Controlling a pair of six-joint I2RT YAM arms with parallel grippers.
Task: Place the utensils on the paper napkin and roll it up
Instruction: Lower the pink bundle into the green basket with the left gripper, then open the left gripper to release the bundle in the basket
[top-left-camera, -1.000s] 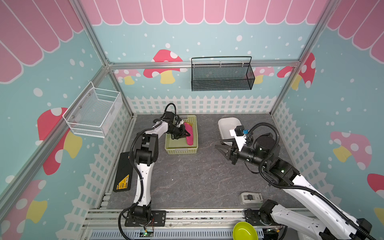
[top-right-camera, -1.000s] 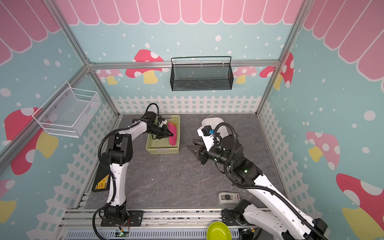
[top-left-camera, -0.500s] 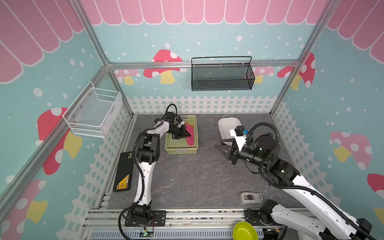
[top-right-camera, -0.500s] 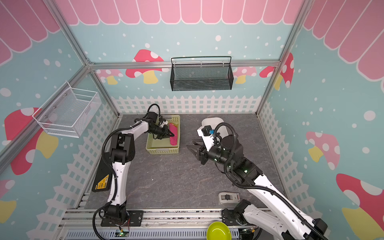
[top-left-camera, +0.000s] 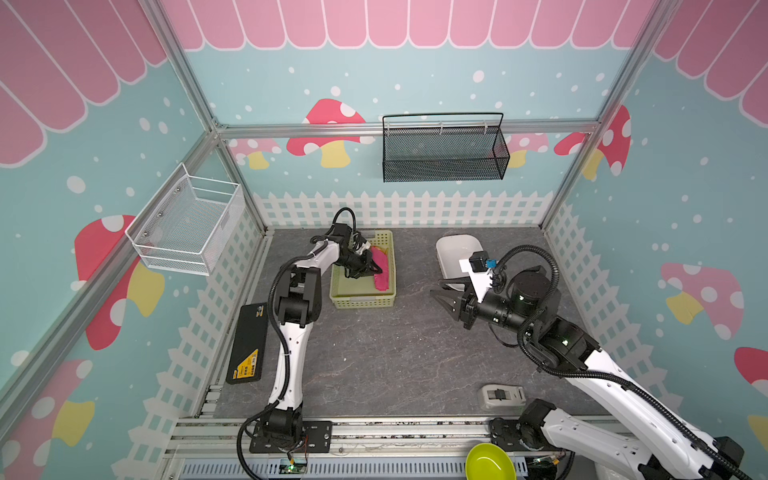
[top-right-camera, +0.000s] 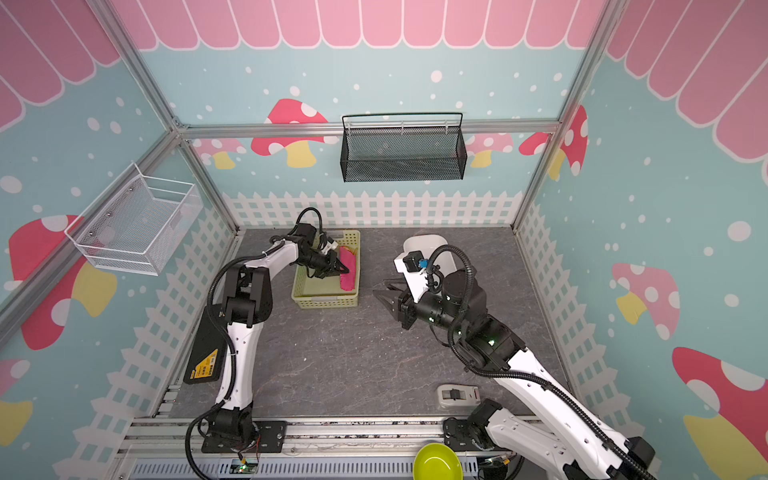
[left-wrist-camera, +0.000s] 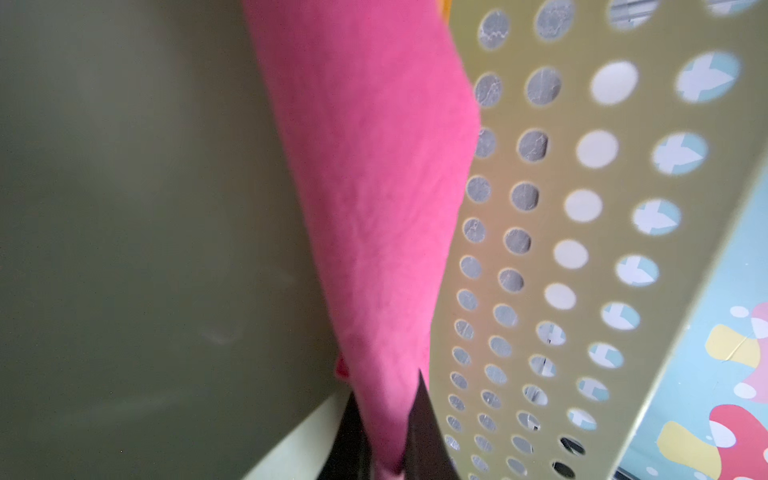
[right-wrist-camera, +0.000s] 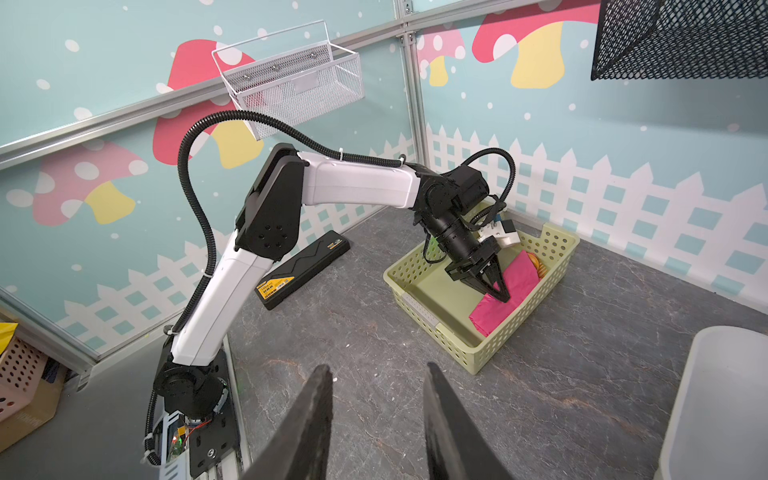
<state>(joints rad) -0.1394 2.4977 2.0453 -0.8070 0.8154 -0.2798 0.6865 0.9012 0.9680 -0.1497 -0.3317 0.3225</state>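
Observation:
The magenta paper napkin (top-left-camera: 383, 272) (top-right-camera: 349, 272) lies folded along the right inner wall of the pale green basket (top-left-camera: 361, 302) (top-right-camera: 328, 302). My left gripper (top-left-camera: 377, 271) (top-right-camera: 345, 271) reaches down into the basket and is shut on one edge of the napkin (left-wrist-camera: 374, 208) (right-wrist-camera: 513, 286). The pink sheet is pinched between its dark fingertips (left-wrist-camera: 419, 399). A bit of the orange utensils (right-wrist-camera: 537, 264) shows behind the napkin at the basket's far end; the rest is hidden. My right gripper (top-left-camera: 436, 288) (top-right-camera: 379, 287) (right-wrist-camera: 377, 368) hovers open and empty over bare table right of the basket.
A white bin (top-left-camera: 455, 253) stands at the back right behind my right gripper. A black case (top-left-camera: 249, 345) lies along the left fence. A small grey device (top-left-camera: 500, 397) sits near the front edge, with a lime bowl (top-left-camera: 488, 461) below it. Wire baskets hang on the walls.
The left arm's elbow has swung slightly to the right while its gripper stays on the napkin in the basket. The right arm has not moved.

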